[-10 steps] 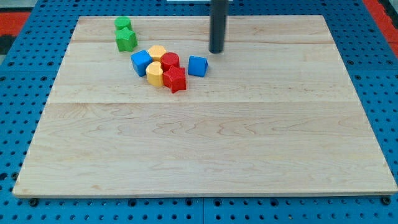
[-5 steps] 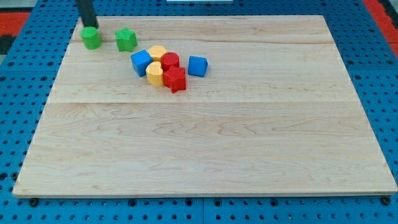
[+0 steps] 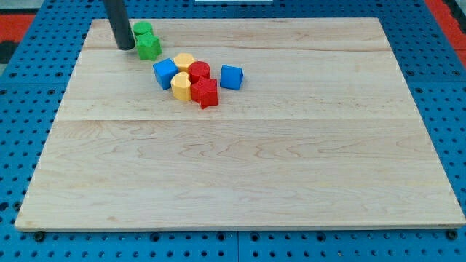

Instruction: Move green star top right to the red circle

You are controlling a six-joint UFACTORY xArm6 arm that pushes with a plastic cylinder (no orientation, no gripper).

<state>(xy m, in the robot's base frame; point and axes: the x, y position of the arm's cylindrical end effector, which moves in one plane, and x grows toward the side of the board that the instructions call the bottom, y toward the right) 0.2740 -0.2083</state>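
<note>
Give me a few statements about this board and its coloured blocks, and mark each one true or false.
1. My tip sits just to the view's left of the green blocks. True.
2. The green star touches the red circle. False: they are apart, with a blue block and a yellow block between.
3. Another blue block lies at the view's right of the cluster. True.
4. All blocks sit near the view's bottom edge of the board. False: they are near its top.
</note>
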